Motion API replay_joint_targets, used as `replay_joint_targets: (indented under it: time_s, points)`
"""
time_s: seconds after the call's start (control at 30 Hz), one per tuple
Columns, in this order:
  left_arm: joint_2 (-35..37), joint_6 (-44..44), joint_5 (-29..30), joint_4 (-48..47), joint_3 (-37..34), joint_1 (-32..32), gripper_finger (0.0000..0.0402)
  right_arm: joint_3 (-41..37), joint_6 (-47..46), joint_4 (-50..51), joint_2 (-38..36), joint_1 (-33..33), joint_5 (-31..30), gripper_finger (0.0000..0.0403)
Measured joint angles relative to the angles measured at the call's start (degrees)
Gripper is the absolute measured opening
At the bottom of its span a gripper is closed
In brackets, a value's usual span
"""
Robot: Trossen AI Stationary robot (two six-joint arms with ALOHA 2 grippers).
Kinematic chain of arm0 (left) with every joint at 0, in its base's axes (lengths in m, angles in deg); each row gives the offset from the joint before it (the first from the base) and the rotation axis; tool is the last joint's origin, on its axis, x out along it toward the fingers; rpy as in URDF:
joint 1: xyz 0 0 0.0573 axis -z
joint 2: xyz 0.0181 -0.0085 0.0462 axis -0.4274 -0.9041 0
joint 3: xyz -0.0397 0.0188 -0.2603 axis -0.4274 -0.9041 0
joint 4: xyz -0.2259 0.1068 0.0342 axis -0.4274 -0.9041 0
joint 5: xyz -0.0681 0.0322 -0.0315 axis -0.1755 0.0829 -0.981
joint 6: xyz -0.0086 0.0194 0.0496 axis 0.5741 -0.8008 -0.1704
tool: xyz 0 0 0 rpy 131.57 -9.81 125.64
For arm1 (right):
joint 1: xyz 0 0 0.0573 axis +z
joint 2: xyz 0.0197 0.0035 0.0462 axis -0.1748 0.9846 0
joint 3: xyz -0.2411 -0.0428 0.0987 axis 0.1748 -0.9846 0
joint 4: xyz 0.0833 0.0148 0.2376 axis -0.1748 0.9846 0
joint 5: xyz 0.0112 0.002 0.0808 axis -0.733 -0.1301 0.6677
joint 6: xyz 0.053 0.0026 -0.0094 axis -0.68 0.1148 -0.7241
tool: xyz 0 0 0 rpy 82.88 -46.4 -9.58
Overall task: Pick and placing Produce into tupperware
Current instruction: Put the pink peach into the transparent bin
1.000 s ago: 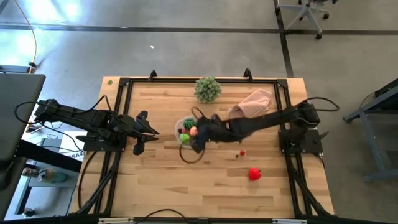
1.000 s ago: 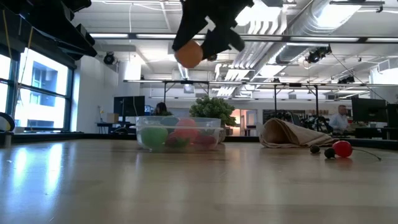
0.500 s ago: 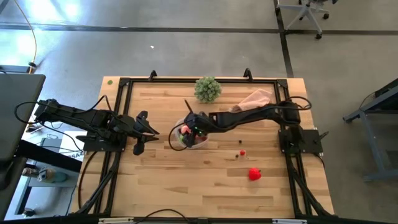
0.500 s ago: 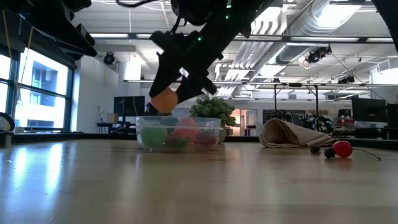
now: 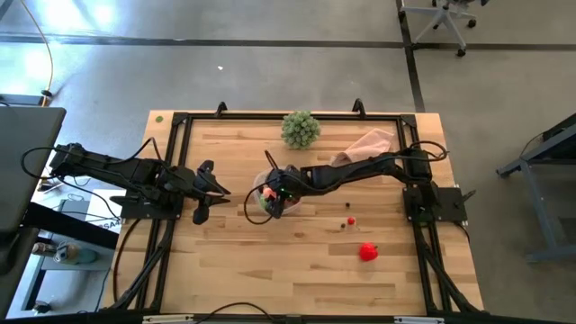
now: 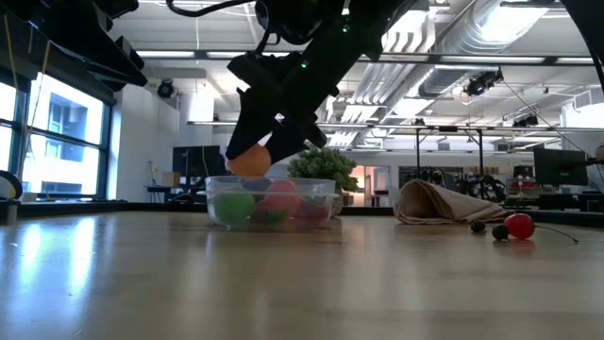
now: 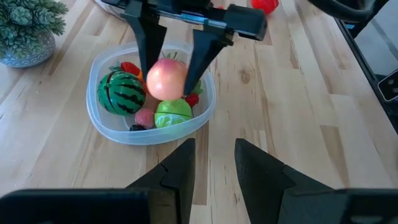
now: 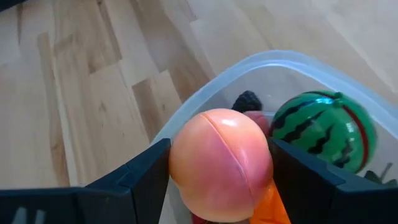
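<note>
Daylight from windows at the left of the room glares on the near worktop [image 6: 189, 283] in the low view. Ceiling lights burn bright. From above, the floor [image 5: 99, 27] shines pale at far left. The peach [image 8: 221, 165] looks soft, close to the lens.

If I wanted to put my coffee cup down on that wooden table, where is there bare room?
The near half of the wooden table is bare, apart from the red fruit and one tiny red berry and two tiny dark ones toward the right. It is crowded mid-table: the right end effector holds a peach-orange fruit over the clear plastic container, with the leafy ball and beige cloth behind.
</note>
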Motion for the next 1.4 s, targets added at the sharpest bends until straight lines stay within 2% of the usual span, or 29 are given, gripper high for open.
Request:
replay_joint_targets:
  time_s: [0.37,0.67,0.8,1.4]
  points:
    - [0.00,0.01,0.00,0.00,0.00,0.02,0.0101,0.00,0.38,0.90,0.00,-0.06,0.78,0.0241]
    - [0.00,0.01,-0.02,0.00,0.00,0.02,0.0101,0.00,0.73,0.92,0.00,-0.09,0.27,0.0262]
    - [0.00,0.00,-0.01,0.00,0.00,0.02,0.0101,0.00,1.00,0.90,0.00,-0.20,-1.26,0.0263]
    - [0.00,-0.01,-0.01,-0.02,0.00,0.01,0.0101,0.00,1.55,-0.34,0.00,-1.63,-0.06,0.0264]
